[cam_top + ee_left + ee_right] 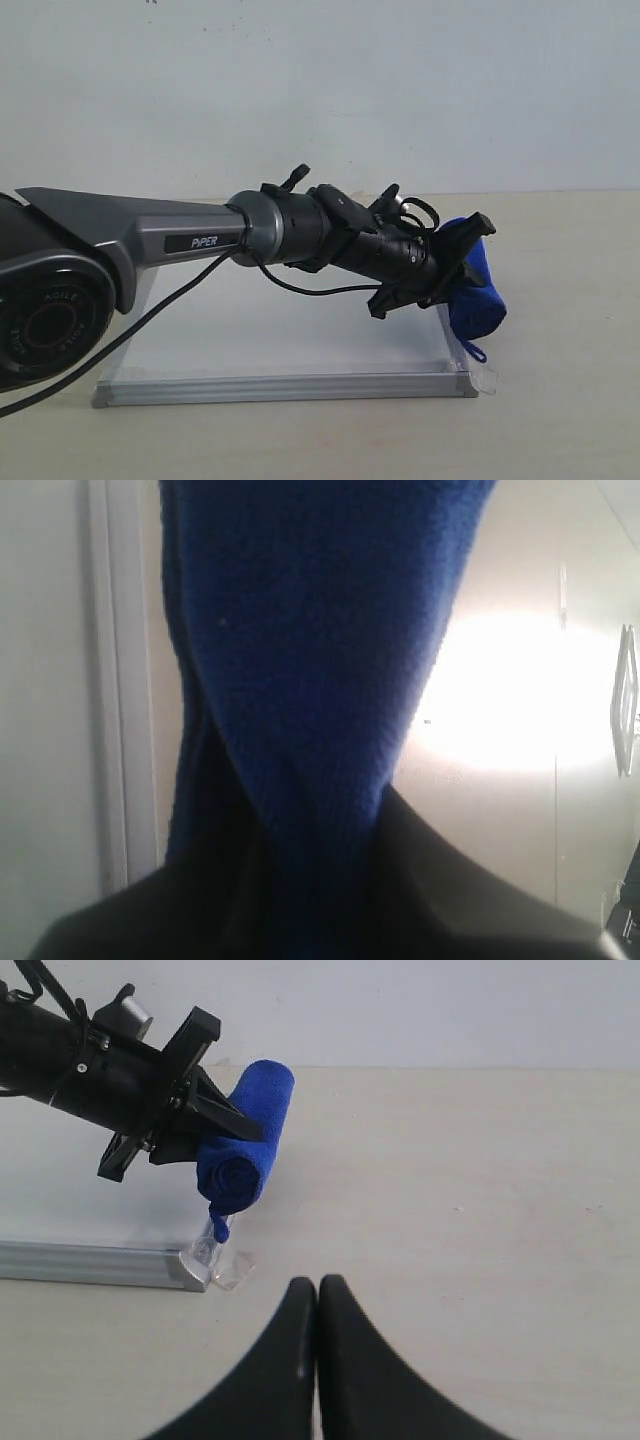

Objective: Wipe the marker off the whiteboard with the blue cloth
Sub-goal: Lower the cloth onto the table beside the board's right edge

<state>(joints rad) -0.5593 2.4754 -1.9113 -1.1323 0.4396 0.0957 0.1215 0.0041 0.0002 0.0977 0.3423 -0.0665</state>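
Nearest in the right wrist view, the right gripper (318,1295) hangs over the bare table (480,1210) with its two dark fingers pressed flat together and nothing between them.

Beyond it lies the whiteboard (290,388), flat on the table, its silver front frame facing the exterior camera and clear tape (485,380) at the near right corner. The left arm reaches in from the left and crosses low above the board towards that corner.

At the arm's end the left gripper (460,262) is clamped on the cloth (480,300) – a rolled blue cylinder held across its middle. The roll sits at the board's right edge, tilted, one end raised towards the far side and the other dropping towards the taped corner. A small dark loop (218,1228) dangles from the lower end, just above the corner of the frame. Whether the roll itself rests on the board or hangs just clear of it is hard to tell – the arm and the angle hide the contact.

In the left wrist view the cloth (310,630) fills the centre, pinched between dark fingers, with pale surface on either side.

Behind everything the table runs back to a plain pale wall (320,90).
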